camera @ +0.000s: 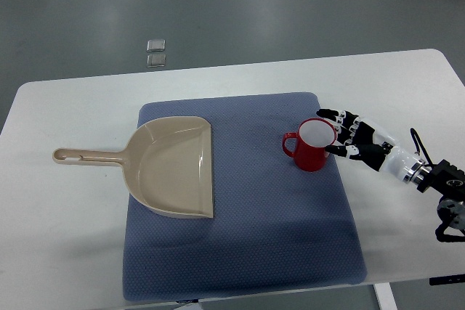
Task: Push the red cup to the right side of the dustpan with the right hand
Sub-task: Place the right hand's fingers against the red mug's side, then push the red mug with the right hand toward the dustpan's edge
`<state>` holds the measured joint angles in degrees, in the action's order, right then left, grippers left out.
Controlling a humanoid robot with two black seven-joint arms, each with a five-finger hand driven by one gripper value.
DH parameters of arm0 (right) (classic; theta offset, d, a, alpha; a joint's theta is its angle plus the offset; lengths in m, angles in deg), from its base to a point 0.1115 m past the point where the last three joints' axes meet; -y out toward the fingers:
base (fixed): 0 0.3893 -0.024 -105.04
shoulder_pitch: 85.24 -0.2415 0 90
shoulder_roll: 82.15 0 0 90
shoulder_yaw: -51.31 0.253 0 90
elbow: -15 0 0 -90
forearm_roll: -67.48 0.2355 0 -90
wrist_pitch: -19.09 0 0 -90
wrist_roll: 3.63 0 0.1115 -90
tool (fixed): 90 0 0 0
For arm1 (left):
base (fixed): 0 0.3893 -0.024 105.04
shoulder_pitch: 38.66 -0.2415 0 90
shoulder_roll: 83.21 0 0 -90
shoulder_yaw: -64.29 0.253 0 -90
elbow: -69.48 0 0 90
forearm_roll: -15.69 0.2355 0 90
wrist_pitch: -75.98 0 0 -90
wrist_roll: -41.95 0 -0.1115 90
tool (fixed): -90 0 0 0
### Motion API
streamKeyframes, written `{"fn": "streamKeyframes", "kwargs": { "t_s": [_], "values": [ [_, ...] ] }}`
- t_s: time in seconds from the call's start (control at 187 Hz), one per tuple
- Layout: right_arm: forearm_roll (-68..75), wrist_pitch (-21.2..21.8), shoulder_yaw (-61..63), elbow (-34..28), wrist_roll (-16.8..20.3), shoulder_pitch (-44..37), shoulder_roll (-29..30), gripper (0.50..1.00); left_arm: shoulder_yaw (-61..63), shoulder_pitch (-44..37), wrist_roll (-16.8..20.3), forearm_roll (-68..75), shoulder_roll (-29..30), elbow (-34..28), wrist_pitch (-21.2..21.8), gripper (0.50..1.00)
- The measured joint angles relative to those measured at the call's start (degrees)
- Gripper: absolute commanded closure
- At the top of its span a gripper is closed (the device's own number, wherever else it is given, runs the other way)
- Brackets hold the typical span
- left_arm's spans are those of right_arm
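Where the right hand (347,136) reaches in from the right edge of the top view, its fingers (336,115) are loosely spread and lie against the right wall of the cup (312,147), gripping nothing. The cup stands upright on the blue mat (240,252), its white interior visible and its handle pointing left toward the dustpan (174,168).

Key relation: the cup lies directly left of the hand, and the dustpan lies further left again, so hand, cup and dustpan fall roughly on one left-right line across the mat. The dustpan's long axis follows the same line, its handle (87,156) pointing left over the bare tabletop (65,237) and its open mouth facing right toward the cup. A clear strip of mat separates cup and dustpan mouth.

Judgement: the cup already sits on the dustpan's right side, and any further push would run leftward along this line, narrowing the gap. The left hand is not visible; only the right is placed to act.
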<state>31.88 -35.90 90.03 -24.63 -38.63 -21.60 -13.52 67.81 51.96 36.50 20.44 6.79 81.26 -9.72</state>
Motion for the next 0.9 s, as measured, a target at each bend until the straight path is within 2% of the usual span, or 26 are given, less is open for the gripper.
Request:
{"fn": "streamKeyframes", "kwargs": {
  "t_s": [0.898],
  "values": [
    [-0.4, 0.0, -0.4, 0.0, 0.0, 1.1, 4.2, 0.566, 0.0, 0.0, 0.0, 0.0, 0.0, 0.0, 0.0, 0.500]
  ]
}}
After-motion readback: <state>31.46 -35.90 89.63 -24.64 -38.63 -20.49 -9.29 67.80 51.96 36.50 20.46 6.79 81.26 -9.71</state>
